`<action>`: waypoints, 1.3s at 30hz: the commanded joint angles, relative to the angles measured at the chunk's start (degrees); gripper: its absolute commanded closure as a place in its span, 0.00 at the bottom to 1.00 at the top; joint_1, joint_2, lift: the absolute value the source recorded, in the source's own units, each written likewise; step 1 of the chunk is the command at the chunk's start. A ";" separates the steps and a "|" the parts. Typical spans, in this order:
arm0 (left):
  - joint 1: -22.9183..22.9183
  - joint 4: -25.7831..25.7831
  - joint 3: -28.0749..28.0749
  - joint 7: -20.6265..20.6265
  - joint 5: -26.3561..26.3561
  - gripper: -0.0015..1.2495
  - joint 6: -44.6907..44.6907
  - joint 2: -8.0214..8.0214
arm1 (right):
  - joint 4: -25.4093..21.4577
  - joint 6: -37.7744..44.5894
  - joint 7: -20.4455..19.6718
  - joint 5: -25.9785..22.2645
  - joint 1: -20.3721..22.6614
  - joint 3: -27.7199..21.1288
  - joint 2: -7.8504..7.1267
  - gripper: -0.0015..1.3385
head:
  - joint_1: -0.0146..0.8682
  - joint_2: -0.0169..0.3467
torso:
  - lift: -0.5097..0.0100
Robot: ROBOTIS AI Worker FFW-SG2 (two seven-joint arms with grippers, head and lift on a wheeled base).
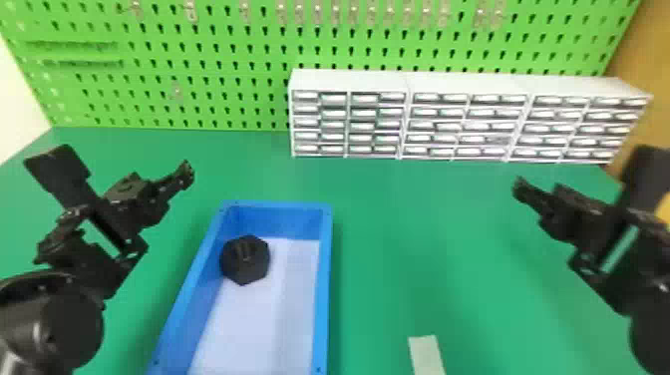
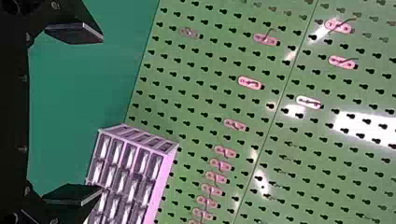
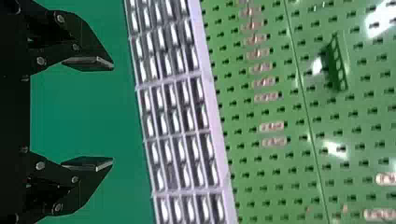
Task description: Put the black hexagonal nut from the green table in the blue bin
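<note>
Looks over the green bench [image 1: 423,239] to a green pegboard [image 1: 209,65], then a white drawer cabinet [image 1: 463,85]. Finds the blue bin [image 1: 324,279] between the left end effector [image 1: 112,204] and right end effector [image 1: 590,214], both spread wide. Spots the black hexagonal nut [image 1: 244,259] inside, near the bin's far left corner.

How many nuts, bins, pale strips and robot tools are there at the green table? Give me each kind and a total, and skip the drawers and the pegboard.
Black hexagonal nut: 1
Blue bin: 1
Pale strip: 1
Left tool and right tool: 2
Total: 5
</note>
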 commanded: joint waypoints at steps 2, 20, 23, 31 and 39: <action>0.06 0.00 0.10 0.00 0.00 0.12 0.00 0.00 | 0.25 -2.03 2.87 -0.64 3.11 -6.03 -0.01 0.39 | 0.77 0.14 | 0.79; 0.59 1.14 0.89 0.00 0.43 0.12 0.00 0.00 | 2.45 -13.72 9.37 10.61 6.27 -14.64 2.63 0.39 | 0.77 0.14 | 0.79; 0.68 1.14 0.98 0.00 0.35 0.12 0.00 0.00 | 5.17 -16.10 11.57 7.27 5.39 -16.13 3.60 0.39 | 0.77 0.14 | 0.79; 1.03 1.49 1.07 0.00 -0.27 0.12 0.00 0.00 | 9.39 -18.91 13.42 3.93 3.99 -17.45 3.33 0.39 | 0.77 0.14 | 0.79; 1.03 1.84 1.16 0.00 -0.27 0.12 0.00 -0.09 | 15.98 -14.60 16.67 -6.18 2.49 -16.05 -0.27 0.39 | 0.77 0.14 | 0.79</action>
